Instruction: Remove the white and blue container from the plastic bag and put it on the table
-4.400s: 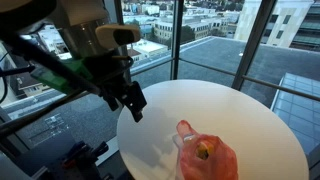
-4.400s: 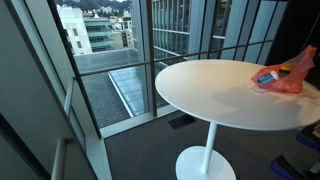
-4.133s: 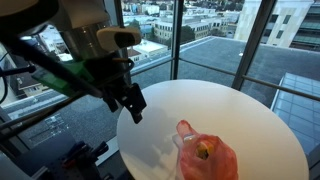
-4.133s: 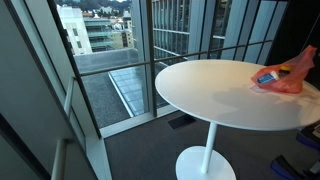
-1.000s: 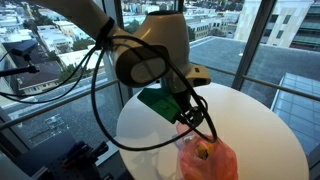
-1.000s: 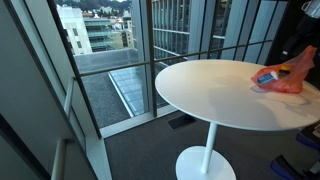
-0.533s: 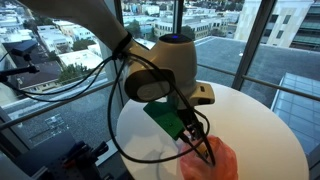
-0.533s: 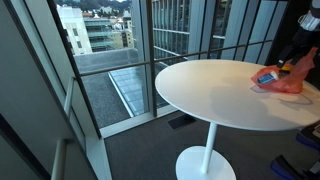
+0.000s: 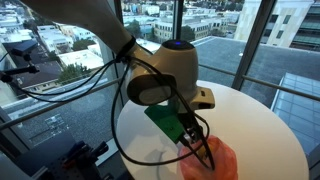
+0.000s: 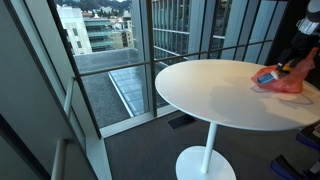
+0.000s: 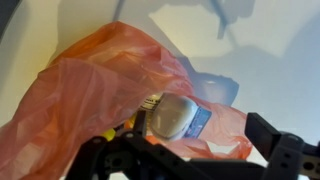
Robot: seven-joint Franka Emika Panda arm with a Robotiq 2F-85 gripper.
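At the bottom edge of the wrist view, my gripper [image 11: 190, 162] has its dark fingers [image 11: 287, 150] spread well apart, one low on the left and one on the right, clamped on nothing. Just beyond them the orange plastic bag [image 11: 85, 90] lies crumpled on the white table [image 11: 50, 25]. The white and blue container [image 11: 175, 116] sits inside the bag, towards its near right part. I cannot tell whether I see it through the film or through an opening. A small yellow thing [image 11: 105, 133] to its left is too blurred for me to name.

In an exterior view the fingertips are down at the top of the bag, and I cannot tell whether they touch it. Above them the bulky grey arm [image 9: 165, 72] leans over the round tabletop, with black cables [image 9: 115, 95] looping off to the left. The bag lies near the table's near edge there. Tall windows [image 9: 240, 35] stand behind the table, with city buildings beyond them
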